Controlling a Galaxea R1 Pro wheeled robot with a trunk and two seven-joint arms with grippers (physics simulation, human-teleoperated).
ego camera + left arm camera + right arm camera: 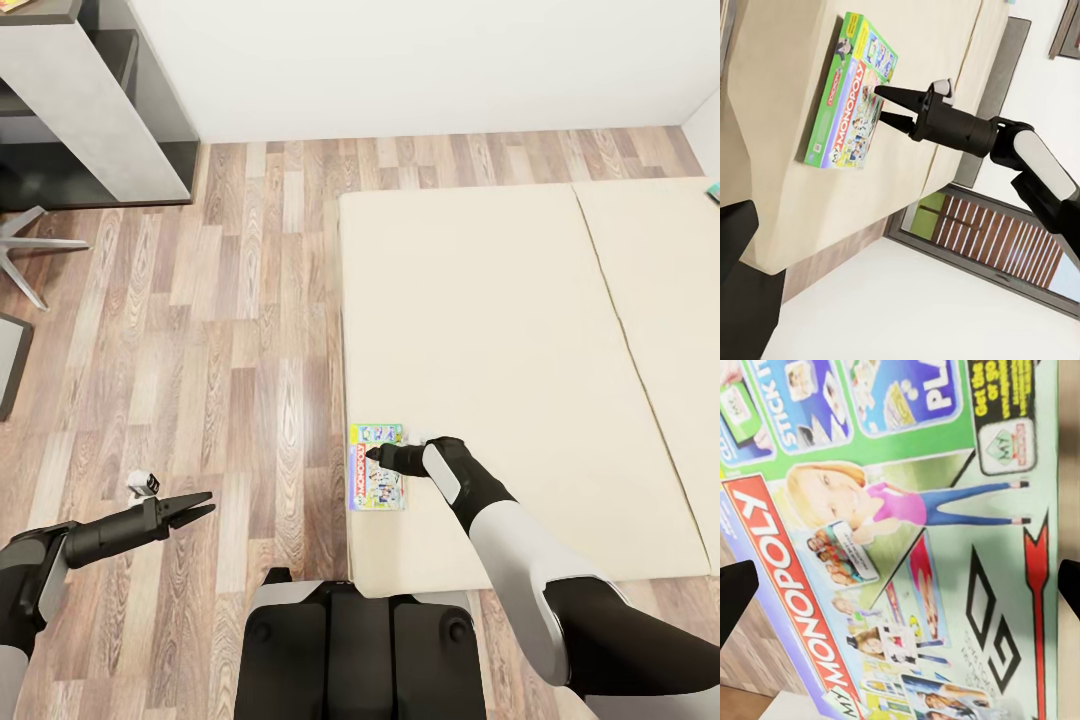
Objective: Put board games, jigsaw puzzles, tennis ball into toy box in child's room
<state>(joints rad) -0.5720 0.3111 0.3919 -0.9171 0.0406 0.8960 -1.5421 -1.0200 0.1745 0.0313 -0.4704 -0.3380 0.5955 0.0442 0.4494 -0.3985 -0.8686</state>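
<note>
A colourful Monopoly board game (377,467) lies flat at the near left corner of the bed's cream mattress (500,330). My right gripper (373,455) hovers just over the box lid with its fingers apart and nothing between them. The left wrist view shows the same box (847,94) with the right gripper (878,103) tips close to its surface. In the right wrist view the printed lid (907,525) spreads between the two dark fingertips (735,596). My left gripper (207,505) hangs over the wood floor left of the bed, fingers slightly apart and empty.
The grey table (95,100) stands at the far left by the white wall, with chair legs (25,250) in front of it. A teal sliver (714,190) of something shows at the bed's far right edge. My base (350,650) is against the bed's near side.
</note>
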